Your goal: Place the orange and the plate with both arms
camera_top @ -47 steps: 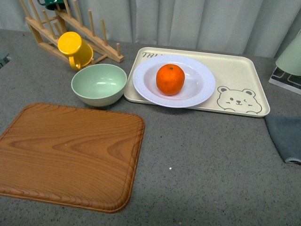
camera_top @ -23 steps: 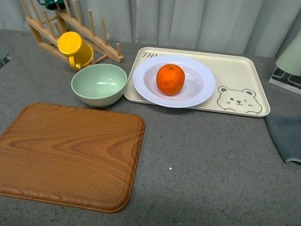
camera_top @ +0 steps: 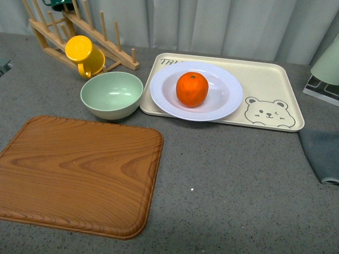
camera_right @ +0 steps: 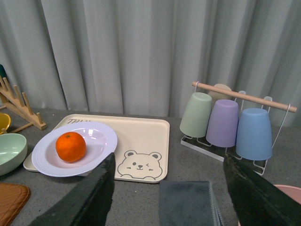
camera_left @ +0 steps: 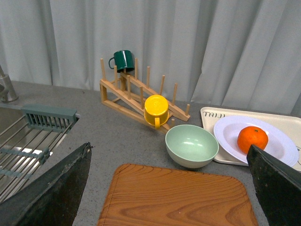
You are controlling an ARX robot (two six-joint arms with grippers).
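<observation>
The orange sits in the white ridged plate, which rests on the left part of the cream bear tray. Both also show in the left wrist view, orange and plate, and in the right wrist view, orange and plate. Neither arm shows in the front view. My left gripper is open, its dark fingers wide apart above the wooden board, well short of the plate. My right gripper is open over a grey cloth, to the right of the tray.
A wooden cutting board lies front left. A pale green bowl stands beside the tray. A yellow mug hangs on a wooden rack. A sink rack lies far left. Upturned cups stand right.
</observation>
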